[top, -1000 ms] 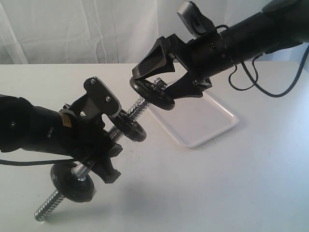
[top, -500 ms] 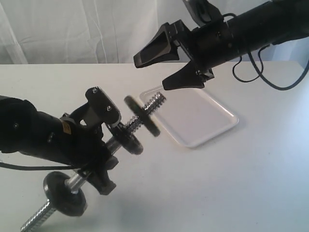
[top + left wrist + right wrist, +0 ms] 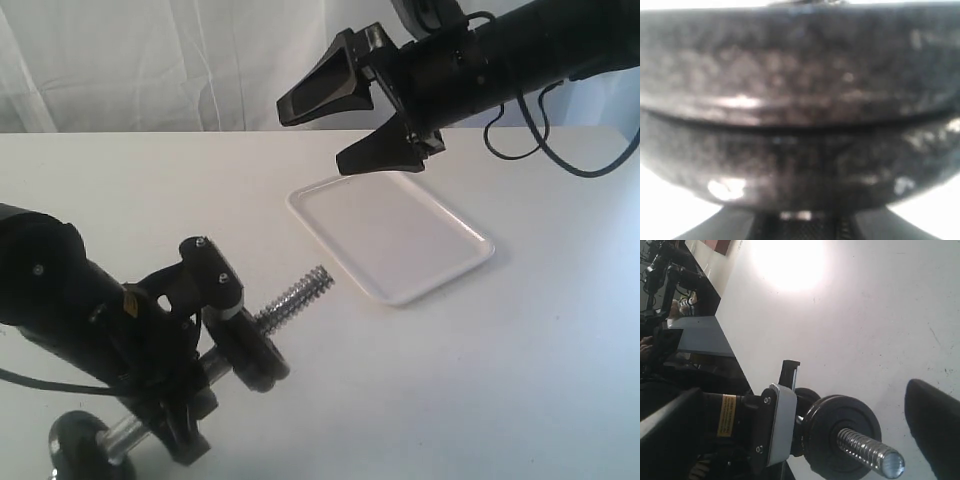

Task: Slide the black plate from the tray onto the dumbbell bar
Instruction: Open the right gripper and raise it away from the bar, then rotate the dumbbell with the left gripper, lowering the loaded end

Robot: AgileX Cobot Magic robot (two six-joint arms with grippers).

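The dumbbell bar (image 3: 293,294) slants up from the lower left, and my left gripper (image 3: 200,355) is shut on its smooth middle. The black plate (image 3: 258,356) sits on the bar just past that gripper, against another black disc, with the threaded end bare beyond it. In the right wrist view the black plate (image 3: 842,434) faces the camera, the threaded end (image 3: 871,452) poking through its hole. Blurred black disc rims (image 3: 800,105) fill the left wrist view. My right gripper (image 3: 316,134) hangs open and empty above the far end of the white tray (image 3: 470,258), which holds nothing.
Another black disc (image 3: 78,446) sits on the bar's lower end at the bottom left edge. A white curtain (image 3: 150,60) hangs behind the white table (image 3: 500,380). A cable (image 3: 560,160) loops under the right arm.
The right gripper, already open, rose away from the black plate. The plate slid down the bar against the inner disc. The left arm lowered the bar towards the bottom left.
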